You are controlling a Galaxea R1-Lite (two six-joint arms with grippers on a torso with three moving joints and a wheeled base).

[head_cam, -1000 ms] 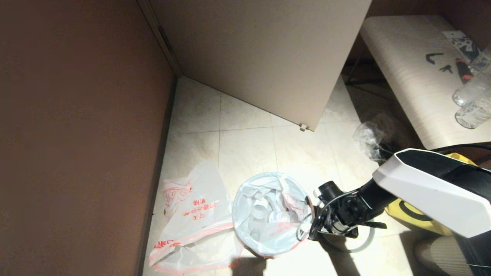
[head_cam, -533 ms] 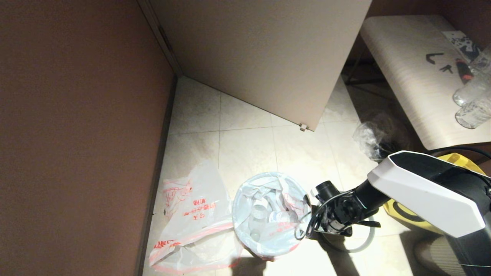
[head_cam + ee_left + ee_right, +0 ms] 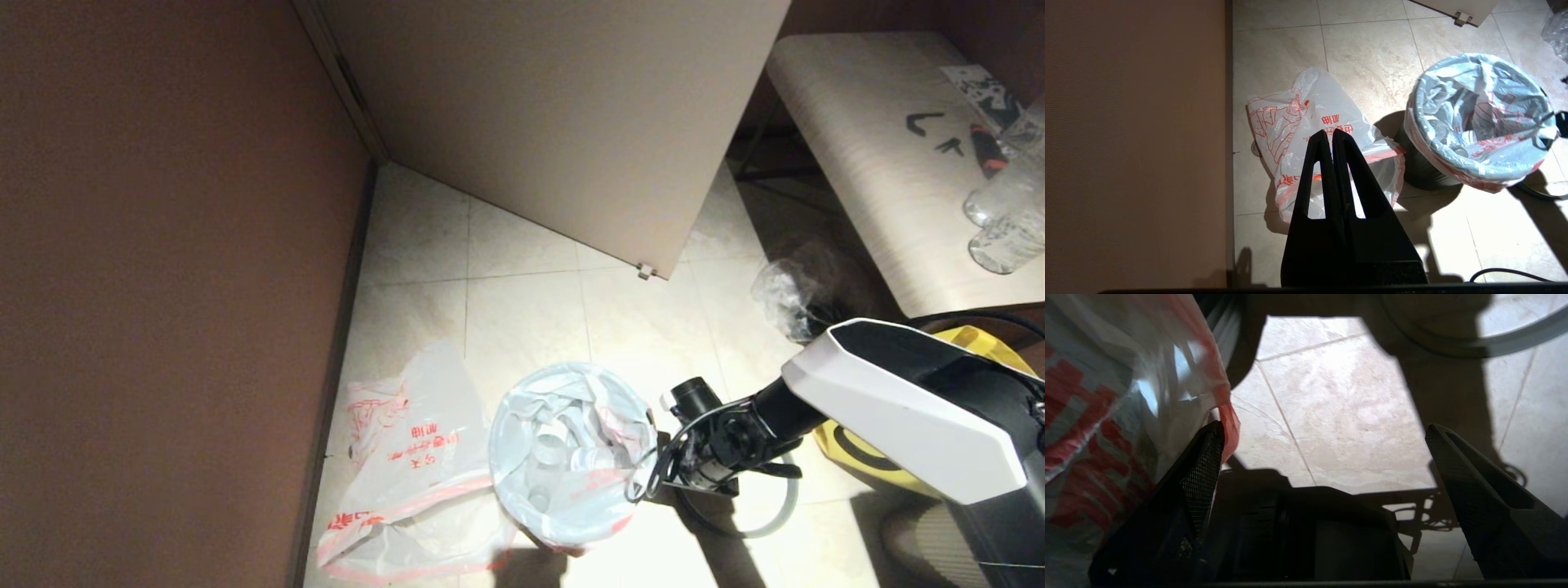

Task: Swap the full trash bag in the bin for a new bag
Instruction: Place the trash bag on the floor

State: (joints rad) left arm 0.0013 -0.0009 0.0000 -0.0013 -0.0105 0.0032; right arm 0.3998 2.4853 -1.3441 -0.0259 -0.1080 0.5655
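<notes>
At the bin's three o'clock edge, the right claw (image 3: 1314,457) is hanging spread wide beside the full trash bag (image 3: 571,457).
It should be catching the red-orange hem only, sparing the bin (image 3: 1419,171). Counting: one bin, one full bag inside, one new bag (image 3: 408,482) lying at nine o'clock, one hoop (image 3: 775,514) on the floor. Left claw (image 3: 1332,136) is pressed together.

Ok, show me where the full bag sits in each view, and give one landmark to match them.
Head view: the full bag is low in the middle, lining the bin, with the right gripper beside it.
Left wrist view: the full bag is at the right, in the bin.
Right wrist view: the full bag fills the left side, against one open finger.
Shared landmark: its red-orange hem.
</notes>
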